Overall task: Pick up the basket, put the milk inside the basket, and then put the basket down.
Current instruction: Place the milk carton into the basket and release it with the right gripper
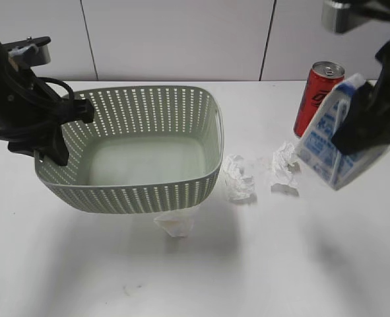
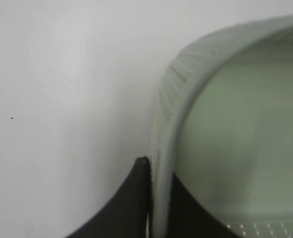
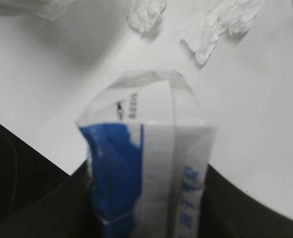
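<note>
The pale green perforated basket point(image 1: 148, 148) hangs tilted above the table at centre left, with its shadow below it. My left gripper point(image 1: 61, 129) is shut on its left rim, one finger outside and one inside the wall point(image 2: 161, 198). The basket's rim and floor show at the right of the left wrist view point(image 2: 225, 124). My right gripper point(image 1: 366, 125) is shut on the white-and-blue milk carton point(image 1: 326, 142) and holds it tilted in the air at the right, apart from the basket. The carton shows between the jaws point(image 3: 148, 198) in the right wrist view point(image 3: 146, 163).
A red soda can point(image 1: 317, 96) stands at the back right, behind the carton. Two crumpled white paper wads point(image 1: 237, 178) point(image 1: 284, 165) lie between basket and carton, also in the right wrist view point(image 3: 146, 12) point(image 3: 220, 22). Another wad point(image 1: 175, 223) lies under the basket's front edge.
</note>
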{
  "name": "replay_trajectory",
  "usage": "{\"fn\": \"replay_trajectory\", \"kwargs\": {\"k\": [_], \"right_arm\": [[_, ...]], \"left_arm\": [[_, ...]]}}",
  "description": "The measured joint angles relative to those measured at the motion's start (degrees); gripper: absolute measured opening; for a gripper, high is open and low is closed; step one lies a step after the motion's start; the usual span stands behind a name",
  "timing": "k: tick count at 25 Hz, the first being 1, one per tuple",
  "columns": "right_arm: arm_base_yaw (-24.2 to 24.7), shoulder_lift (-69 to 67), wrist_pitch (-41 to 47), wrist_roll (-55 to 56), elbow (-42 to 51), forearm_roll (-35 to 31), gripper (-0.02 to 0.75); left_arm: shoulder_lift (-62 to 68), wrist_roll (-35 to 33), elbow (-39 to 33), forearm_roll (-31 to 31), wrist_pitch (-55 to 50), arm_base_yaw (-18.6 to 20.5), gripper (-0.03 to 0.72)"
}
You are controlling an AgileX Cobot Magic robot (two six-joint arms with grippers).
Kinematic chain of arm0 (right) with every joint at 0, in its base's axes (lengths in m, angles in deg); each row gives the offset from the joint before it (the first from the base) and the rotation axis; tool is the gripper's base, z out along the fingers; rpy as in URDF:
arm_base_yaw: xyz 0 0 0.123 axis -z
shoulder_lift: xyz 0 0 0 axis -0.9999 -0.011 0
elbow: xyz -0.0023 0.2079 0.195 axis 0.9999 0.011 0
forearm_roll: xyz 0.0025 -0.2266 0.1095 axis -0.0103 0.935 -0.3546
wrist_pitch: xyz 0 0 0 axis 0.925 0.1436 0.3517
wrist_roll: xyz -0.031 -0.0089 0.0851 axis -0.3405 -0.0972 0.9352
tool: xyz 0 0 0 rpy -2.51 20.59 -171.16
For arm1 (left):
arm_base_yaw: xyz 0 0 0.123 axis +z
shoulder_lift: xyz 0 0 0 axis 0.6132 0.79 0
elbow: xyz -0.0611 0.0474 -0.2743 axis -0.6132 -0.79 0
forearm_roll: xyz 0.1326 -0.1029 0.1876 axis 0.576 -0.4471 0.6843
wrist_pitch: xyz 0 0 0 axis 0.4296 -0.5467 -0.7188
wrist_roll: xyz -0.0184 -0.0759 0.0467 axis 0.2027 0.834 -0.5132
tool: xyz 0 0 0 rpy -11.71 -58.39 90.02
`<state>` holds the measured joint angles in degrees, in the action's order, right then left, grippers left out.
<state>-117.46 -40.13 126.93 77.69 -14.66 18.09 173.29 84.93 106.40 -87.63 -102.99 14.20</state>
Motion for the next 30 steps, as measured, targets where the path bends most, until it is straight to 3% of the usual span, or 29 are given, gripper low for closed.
{"fn": "replay_trajectory", "kwargs": {"k": [7,19,30], "right_arm": [[-0.94,-4.01,4.19,3.22,-14.59,-3.39,0.319],[-14.15,-29.40,5.03,4.74,-37.96,-3.37,0.319],[-14.74,-44.57,5.30,4.87,-42.07,-2.65,0.319]], "left_arm": [[0.00,0.02,0.00,2.04,0.00,0.00,-0.002],[2.42,0.14,-0.02,2.28,-0.79,0.00,-0.002],[2.44,0.14,-0.02,2.28,-0.20,0.00,-0.002]]}}
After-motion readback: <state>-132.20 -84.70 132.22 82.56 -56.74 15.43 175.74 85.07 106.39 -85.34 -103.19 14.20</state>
